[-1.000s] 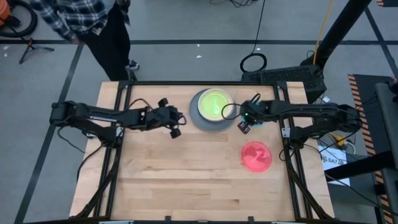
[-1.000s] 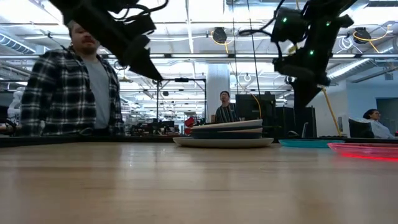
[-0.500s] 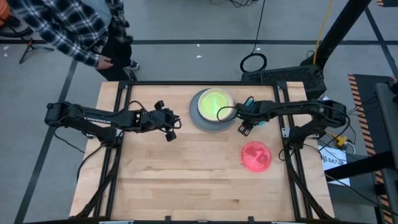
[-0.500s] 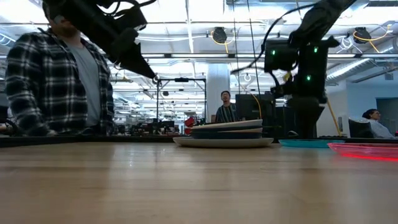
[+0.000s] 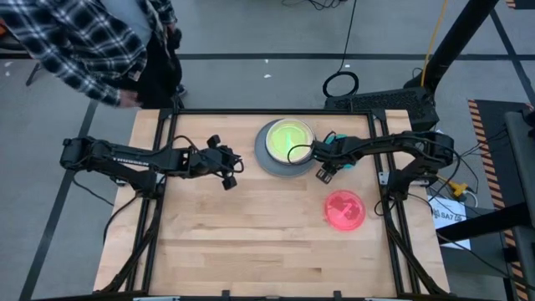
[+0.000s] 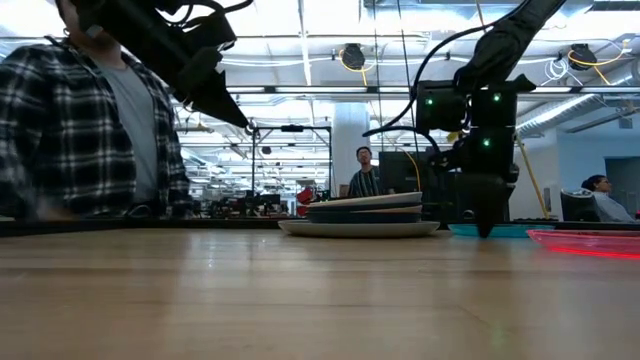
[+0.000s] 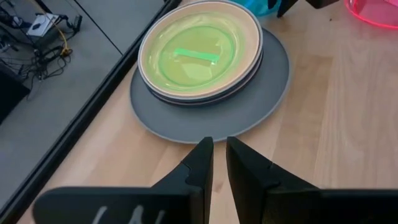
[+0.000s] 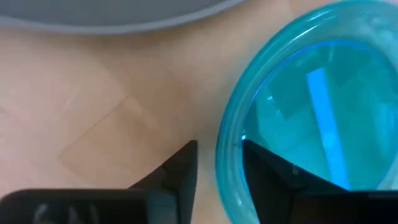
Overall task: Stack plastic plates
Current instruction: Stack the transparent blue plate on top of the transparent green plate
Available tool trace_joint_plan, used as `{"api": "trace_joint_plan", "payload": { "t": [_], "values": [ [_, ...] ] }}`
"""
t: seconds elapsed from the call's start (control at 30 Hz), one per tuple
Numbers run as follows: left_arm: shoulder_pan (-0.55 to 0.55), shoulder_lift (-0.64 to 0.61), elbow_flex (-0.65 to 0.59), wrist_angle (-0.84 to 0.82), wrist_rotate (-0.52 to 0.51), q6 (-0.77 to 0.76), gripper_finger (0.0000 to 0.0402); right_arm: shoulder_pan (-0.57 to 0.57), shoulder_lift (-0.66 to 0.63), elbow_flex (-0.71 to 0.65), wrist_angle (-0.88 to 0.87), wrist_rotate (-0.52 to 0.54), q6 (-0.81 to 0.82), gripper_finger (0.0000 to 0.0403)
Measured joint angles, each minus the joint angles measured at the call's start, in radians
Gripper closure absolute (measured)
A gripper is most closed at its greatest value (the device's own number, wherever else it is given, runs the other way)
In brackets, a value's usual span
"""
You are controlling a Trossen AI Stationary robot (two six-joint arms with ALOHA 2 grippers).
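A stack of plastic plates (image 5: 286, 144) sits at the table's far middle: a large grey plate (image 7: 261, 99) at the bottom, dark and cream ones on it, and a translucent green one (image 7: 196, 53) on top. A teal plate (image 8: 311, 112) lies on the table right of the stack. My right gripper (image 8: 219, 155) is down over this plate's stack-side rim, open, with one finger inside the rim and one outside. Nearer and further right lies a red plate (image 5: 344, 209). My left gripper (image 5: 227, 177) hangs left of the stack, its fingers (image 7: 202, 158) a narrow gap apart with nothing between them. My right gripper comes at the teal plate from above, pointing down. One finger (image 8: 264, 165) is inside the plate and the other (image 8: 180, 168) outside, astride the rim (image 8: 225, 149). The plate lies flat on the table. Whether a finger touches the rim I cannot tell.
A person in a plaid shirt (image 5: 92, 42) leans over at the table's far left corner. Bare wood (image 5: 251, 242) spreads across the near half of the table. Other people (image 6: 362, 175) sit far off in the room behind.
My right gripper has come down from well above the table to the teal plate beside the stack, shifting a little toward the table's left. My left gripper has drawn back slightly toward the left edge. The person has leaned further over the far left corner.
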Motion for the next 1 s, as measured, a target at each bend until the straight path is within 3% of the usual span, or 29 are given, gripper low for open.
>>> {"api": "trace_joint_plan", "payload": {
  "t": [0.3, 0.47, 0.7, 0.93, 1.0],
  "values": [
    [0.0, 0.0, 0.0, 0.002, -0.001, -0.003, 0.0348, -0.013, -0.002, 0.0, -0.003, 0.03, -0.011, 0.0394],
    [0.0, 0.0, 0.0, 0.014, -0.001, -0.002, 0.0348, -0.013, -0.008, 0.035, -0.089, 0.034, -0.025, 0.0392],
    [0.0, 0.0, 0.001, 0.03, -0.001, 0.001, 0.0348, -0.013, -0.069, 0.203, -0.316, 0.235, -0.021, 0.04],
    [0.0, 0.0, 0.001, 0.035, -0.001, 0.016, 0.0348, 0.033, -0.123, 0.377, -0.239, 0.236, -0.137, 0.0401],
    [0.0, 0.0, 0.001, 0.037, -0.014, 0.016, 0.0348, 0.063, -0.124, 0.399, -0.166, 0.189, -0.183, 0.0401]
  ]
}}
